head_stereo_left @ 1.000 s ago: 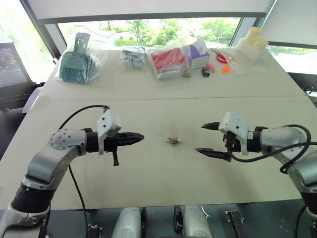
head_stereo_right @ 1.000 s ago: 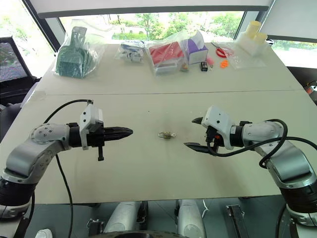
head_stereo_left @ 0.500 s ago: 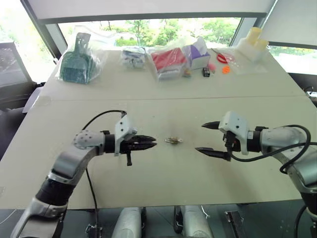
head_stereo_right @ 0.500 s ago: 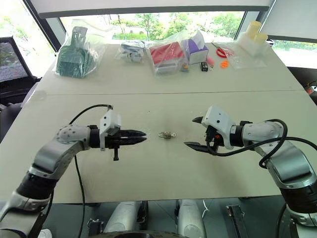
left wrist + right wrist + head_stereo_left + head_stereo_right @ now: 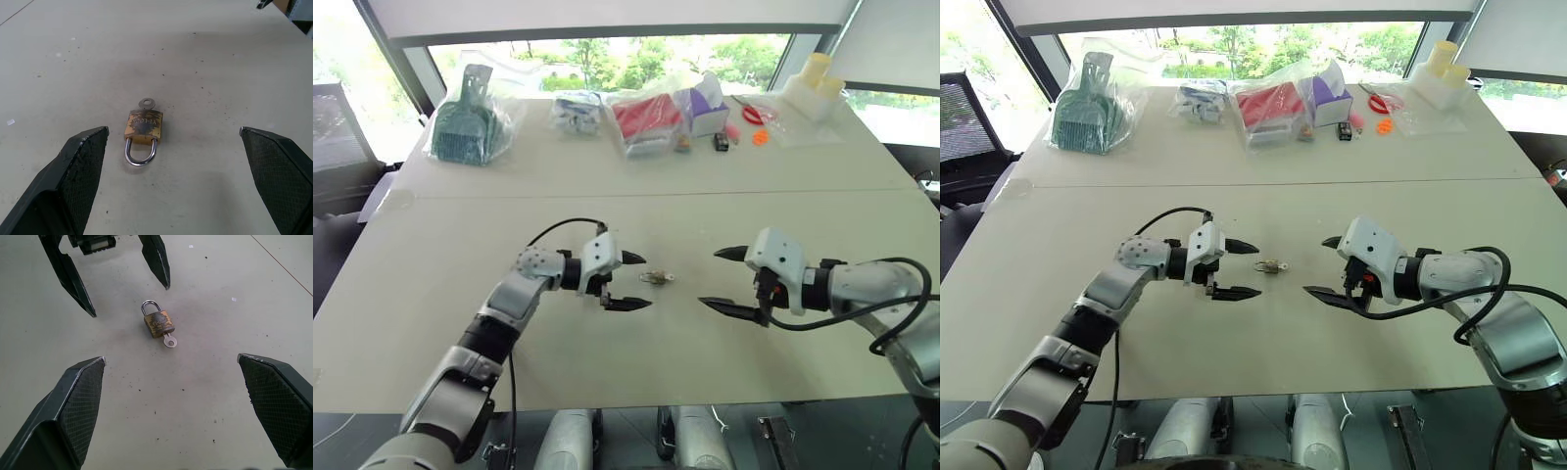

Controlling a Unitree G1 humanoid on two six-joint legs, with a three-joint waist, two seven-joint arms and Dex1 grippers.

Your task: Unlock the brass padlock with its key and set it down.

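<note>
I get bright daylight from the blown-out windows (image 5: 607, 54) beyond both pincers. Shadows under them are faint. My wrist views are sharp.

You have one brass padlock (image 5: 144, 127) and one key (image 5: 145, 103) on the desk (image 5: 607, 372), with two pincers, left (image 5: 633, 281) and right (image 5: 720, 279). At the far end you can count one green dustpan bag (image 5: 465, 122), one red packet (image 5: 644, 117) and one purple box (image 5: 707, 103).
</note>
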